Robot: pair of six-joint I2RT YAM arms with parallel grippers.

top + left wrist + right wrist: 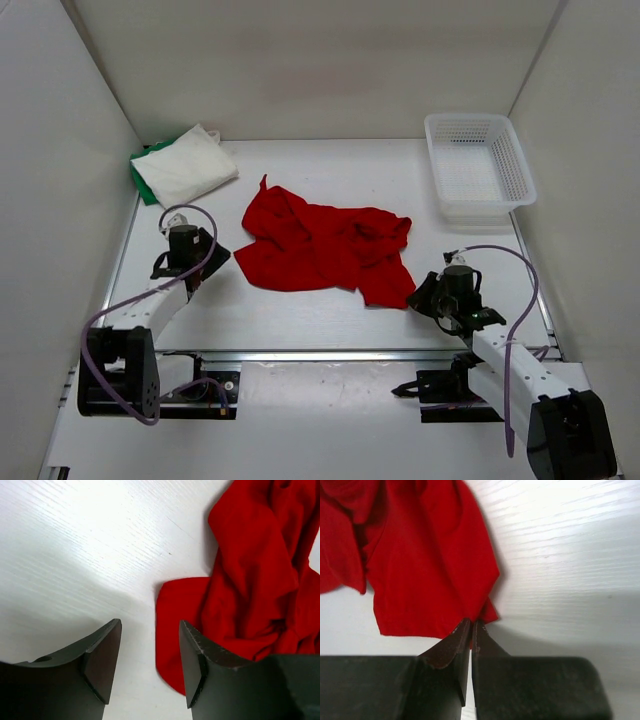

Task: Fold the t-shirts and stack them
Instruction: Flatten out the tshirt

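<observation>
The red t-shirt [325, 248] lies crumpled in the middle of the table. My right gripper [422, 295] is shut on its near right corner; in the right wrist view the closed fingertips [465, 630] pinch the red cloth [430, 565]. My left gripper [212, 258] is open and empty just left of the shirt's near left edge; in the left wrist view [150, 645] the red cloth [250, 590] lies by the right finger. The white t-shirt [185, 165] lies folded at the far left on top of the green t-shirt [143, 172], of which only an edge shows.
A white plastic mesh basket [478, 165] stands at the far right. White walls close in the table at the back and on both sides. Purple cables loop from each arm.
</observation>
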